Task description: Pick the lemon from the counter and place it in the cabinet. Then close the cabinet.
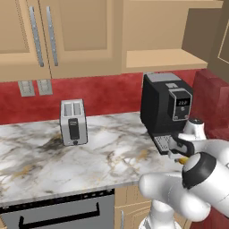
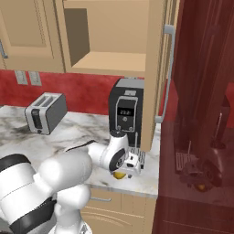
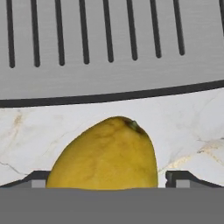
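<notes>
We are reaching low over the front edge of the counter (image 1: 112, 147), near its right end, with our gripper (image 3: 105, 183) coming down around the lemon (image 3: 107, 155). In the hand view the lemon is sitting between our two fingertips (image 3: 181, 179), one on each side of it; whether they are pressing on it or standing just clear we cannot tell. The lemon is lying on the marble just in front of the coffee machine (image 2: 125, 112) and its slotted drip tray (image 3: 109, 48), close to the counter's front edge. In the right base view it is peeking out yellow (image 2: 119, 174) beneath our wrist.

Above, the cabinet (image 2: 107, 61) is standing open, its door (image 2: 155, 73) swung out edge-on toward us, with the long bar handle (image 2: 169, 73) on it. The toaster (image 1: 74, 121) is standing toward the back of the counter, well apart to the left, leaving open marble between it and the coffee machine.
</notes>
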